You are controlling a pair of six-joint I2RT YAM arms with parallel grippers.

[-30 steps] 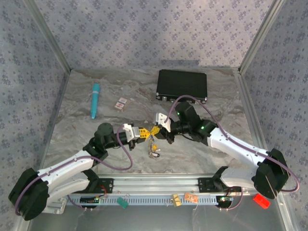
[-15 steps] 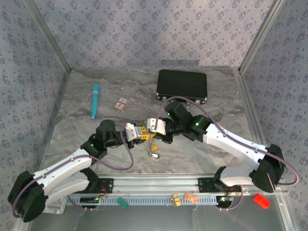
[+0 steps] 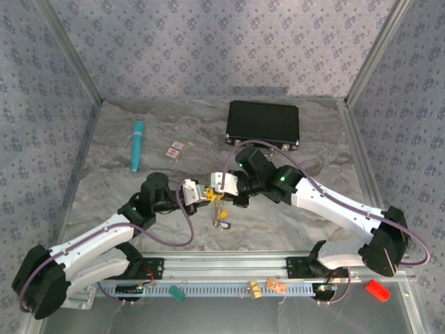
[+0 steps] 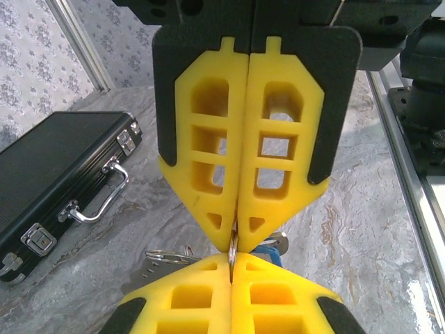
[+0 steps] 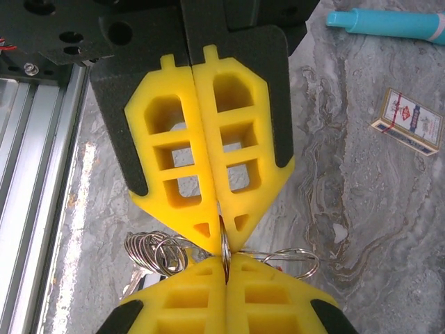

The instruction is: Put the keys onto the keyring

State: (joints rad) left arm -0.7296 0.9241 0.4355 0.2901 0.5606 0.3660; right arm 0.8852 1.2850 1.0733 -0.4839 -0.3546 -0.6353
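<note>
My left gripper (image 3: 208, 197) and right gripper (image 3: 221, 188) meet tip to tip above the table's middle. Both are shut on one thin silvery ring, the keyring (image 4: 233, 248), which I see edge-on between the yellow fingertips (image 5: 224, 245). The bunch of keys (image 3: 222, 214) hangs below the grippers, down to the table. In the left wrist view a blue key (image 4: 268, 250) shows behind the tips, with silvery rings (image 4: 165, 257) to the left. In the right wrist view a stack of small rings (image 5: 151, 249) sits left of the tips and a wire loop (image 5: 295, 262) runs out to the right.
A black case (image 3: 263, 123) with a metal handle (image 4: 104, 202) lies at the back, right of centre. A teal pen (image 3: 137, 145) and a small pink-and-white card (image 3: 176, 149) lie at the back left. The metal rail (image 3: 229, 264) runs along the near edge.
The right gripper has turned, and the point where the two grippers meet has stayed in about the same place, with the hanging keys. The left jaws closed a little.
</note>
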